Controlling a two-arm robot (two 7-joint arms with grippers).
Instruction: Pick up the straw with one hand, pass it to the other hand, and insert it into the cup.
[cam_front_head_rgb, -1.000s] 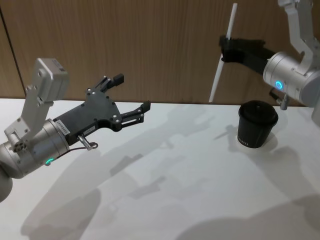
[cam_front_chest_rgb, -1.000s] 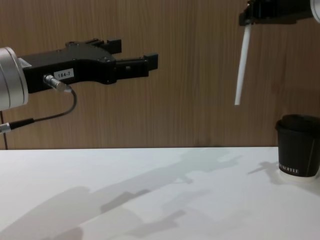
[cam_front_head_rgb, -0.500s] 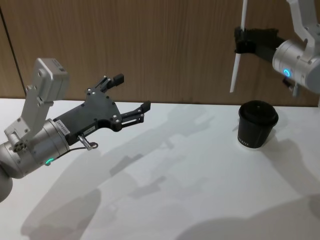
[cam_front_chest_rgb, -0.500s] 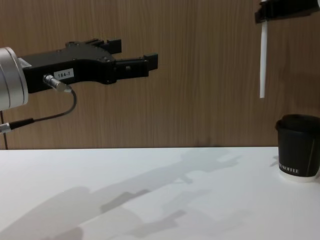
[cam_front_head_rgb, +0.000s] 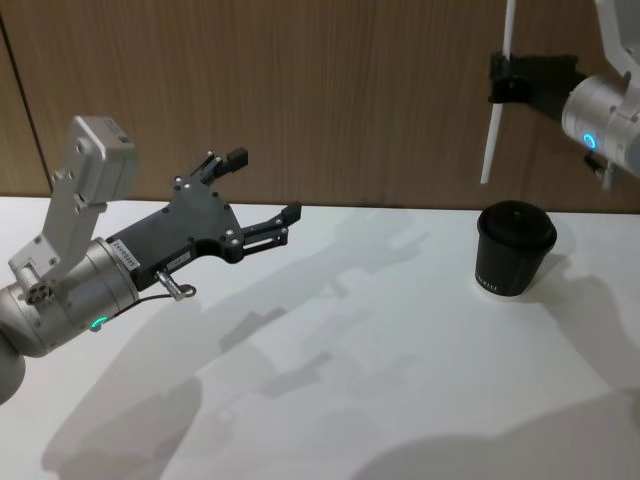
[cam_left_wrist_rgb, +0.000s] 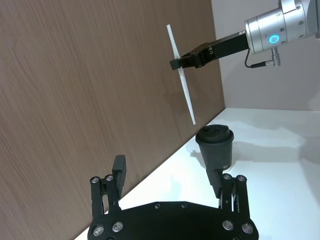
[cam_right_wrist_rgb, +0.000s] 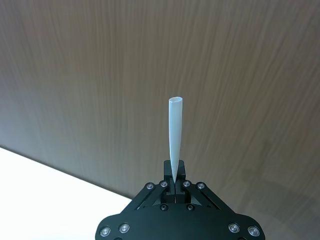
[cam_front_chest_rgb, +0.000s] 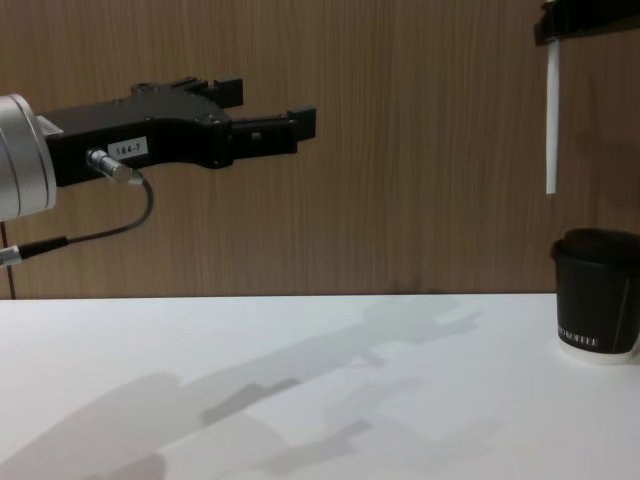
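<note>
Hidden: straw top was cut off by the head view's upper edge; cup was lidded, contents unseen | Right pincer: pinched the straw near upright, high at far right, lower tip above the cup, not touching it | Left pincer: spread wide, empty, raised at left | Cup: upright on the table, far right

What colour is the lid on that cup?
Black, same as the cup; best seen in the head view.

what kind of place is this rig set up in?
Probably a lab or demo bench: a white table, a wood-panel wall behind, and one lidded black cup as prop, the right gripper holding the straw in the air.
</note>
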